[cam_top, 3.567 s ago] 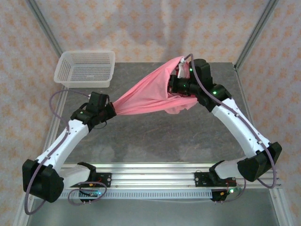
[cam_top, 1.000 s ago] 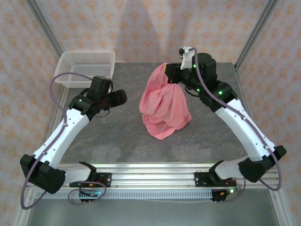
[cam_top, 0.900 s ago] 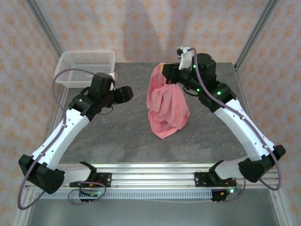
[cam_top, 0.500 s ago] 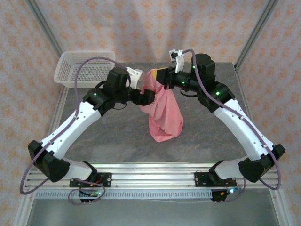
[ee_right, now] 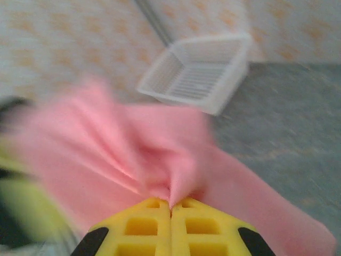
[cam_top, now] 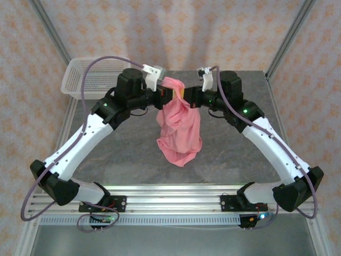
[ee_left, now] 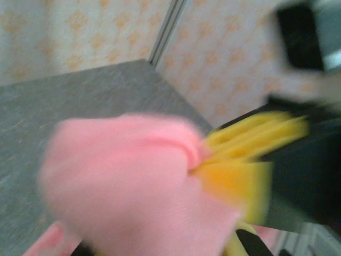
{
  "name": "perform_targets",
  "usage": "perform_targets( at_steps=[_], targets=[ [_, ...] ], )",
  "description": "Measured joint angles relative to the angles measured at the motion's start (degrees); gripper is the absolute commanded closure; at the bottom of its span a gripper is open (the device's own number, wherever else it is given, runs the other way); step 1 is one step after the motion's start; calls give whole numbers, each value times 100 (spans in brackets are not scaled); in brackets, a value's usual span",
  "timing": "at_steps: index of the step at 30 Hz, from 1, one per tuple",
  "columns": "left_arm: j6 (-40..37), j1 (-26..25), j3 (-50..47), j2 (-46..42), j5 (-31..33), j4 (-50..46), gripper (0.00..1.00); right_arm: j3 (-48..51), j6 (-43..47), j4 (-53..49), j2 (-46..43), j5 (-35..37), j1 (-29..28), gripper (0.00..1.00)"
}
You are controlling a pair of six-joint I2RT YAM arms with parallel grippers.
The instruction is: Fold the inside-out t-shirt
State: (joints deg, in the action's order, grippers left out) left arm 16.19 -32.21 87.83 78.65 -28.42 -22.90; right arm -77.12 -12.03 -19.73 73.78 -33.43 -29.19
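**No fold yet: the shirt hangs in a bunch above the table**

The t-shirt [cam_top: 178, 128] hangs in the air over the middle of the table [cam_top: 122, 154]. It is gathered at its top into one tight bunch, and the rest droops in loose folds. Its lowest part looks close to the tabletop, though whether it touches cannot be told. No sleeve, hem or collar can be picked out, and no part lies flat.

The right gripper [ee_right: 171, 201] is closed on the cloth, its yellow fingers pressed together with pink fabric pinched in the seam between them. The left gripper [cam_top: 169, 93] sits right against the same bunch from the other side. It is closed too, but its wrist view is too blurred to show whether it has taken hold.

A white basket [cam_top: 96, 79] stands at the far left corner, well apart from the shirt.

Judged from this, the folding itself has not begun. The shirt has to be opened out, laid flat and then folded, so nearly all the work is left.
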Motion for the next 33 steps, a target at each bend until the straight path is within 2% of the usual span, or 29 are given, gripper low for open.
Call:
perform_targets(
  at_steps=[1,5,6,10,13,17,21,23,24,28,31,33],
  targets=[
    [72,-2,44,-44,-39,-31,100,153,-22,35,-2,-11,101,99],
    [345,-28,63,-48,-164,-179,100,452,-9,44,-31,-33,208,69],
    [393,-24,103,-70,-164,-175,100,492,-4,-98,-13,31,251,65],
    [522,9,256,-175,-175,-105,100,686,48,-404,-59,358,356,56],
    [568,9,291,-201,-214,-87,100,1019,249,-315,-503,439,326,51],
    [586,9,411,-120,-251,-249,100,1193,866,9,-1241,334,-111,46],
    [581,9,649,55,-269,-448,100,1086,1325,435,-1362,129,-608,44],
    [584,9,667,92,-275,-483,100,957,1449,575,-1158,210,-706,48],
    [584,9,667,103,-282,-496,100,901,1495,621,-1027,341,-732,56],
    [579,9,669,105,-289,-599,100,820,1720,645,-595,1054,-737,100],
    [498,9,669,105,-216,-717,100,763,1788,560,-509,876,-691,100],
    [428,4,682,105,127,-896,100,623,1606,525,-498,337,-625,100]
  ],
)
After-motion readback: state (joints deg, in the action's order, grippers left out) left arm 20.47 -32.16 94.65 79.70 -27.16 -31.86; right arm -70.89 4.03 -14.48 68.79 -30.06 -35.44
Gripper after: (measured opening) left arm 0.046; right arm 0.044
